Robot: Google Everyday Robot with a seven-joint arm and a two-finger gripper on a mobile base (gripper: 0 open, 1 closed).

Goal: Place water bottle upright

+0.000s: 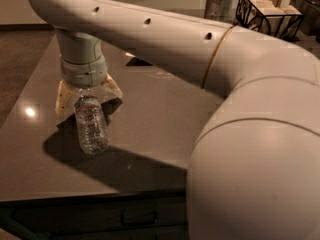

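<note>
The water bottle (91,126) is a small clear ribbed plastic bottle on the dark table (150,129), left of centre. It lies on its side. Its cap and neck are hidden under my gripper. My gripper (86,93) hangs straight down over the bottle's top. Its two beige fingers (62,96) are spread apart, one on each side of the bottle's neck end, and do not visibly press on it. My thick pale arm (200,49) sweeps across the frame from the right.
A black wire basket (266,9) with boxes and a grey pot (220,5) stand at the table's far right. The table's front edge (100,196) runs below the bottle, with a drawer front under it. My arm's elbow (260,184) fills the lower right.
</note>
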